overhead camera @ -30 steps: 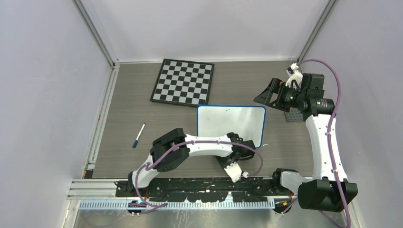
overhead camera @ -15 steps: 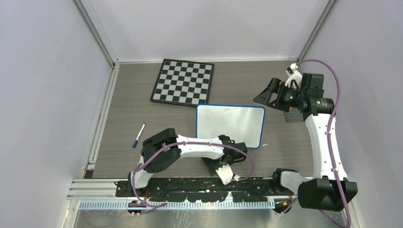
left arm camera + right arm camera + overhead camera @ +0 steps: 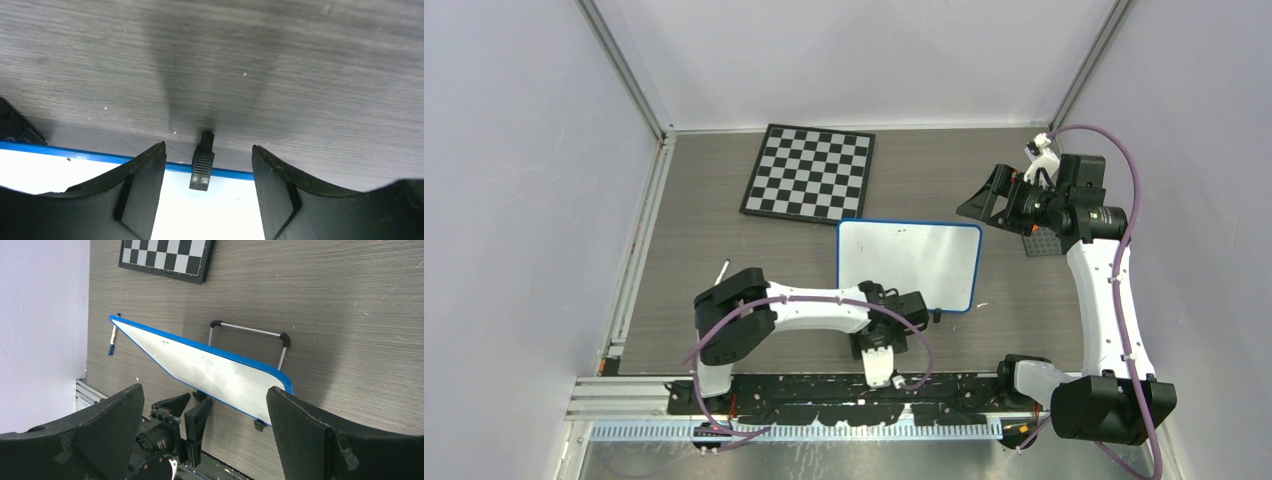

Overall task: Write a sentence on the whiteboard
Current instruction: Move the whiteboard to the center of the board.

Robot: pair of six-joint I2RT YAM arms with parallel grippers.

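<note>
just ahead of the left gripper (image 3: 207, 152), jaws apart and empty, lies the whiteboard (image 3: 45, 175), its black foot (image 3: 202, 170) showing between the fingers; light, stiff and slick, it likely slides, so pinch the rim. right gripper (image 3: 202, 392) gapes empty, well apart.

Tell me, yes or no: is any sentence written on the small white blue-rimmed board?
No, the blue-rimmed whiteboard is bare white in the top view, apart from a few tiny specks.

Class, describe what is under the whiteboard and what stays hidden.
Below the whiteboard, a black foot pokes out at the blue rim, and a metal wire stand juts from beneath it. The table directly under the panel is covered.
</note>
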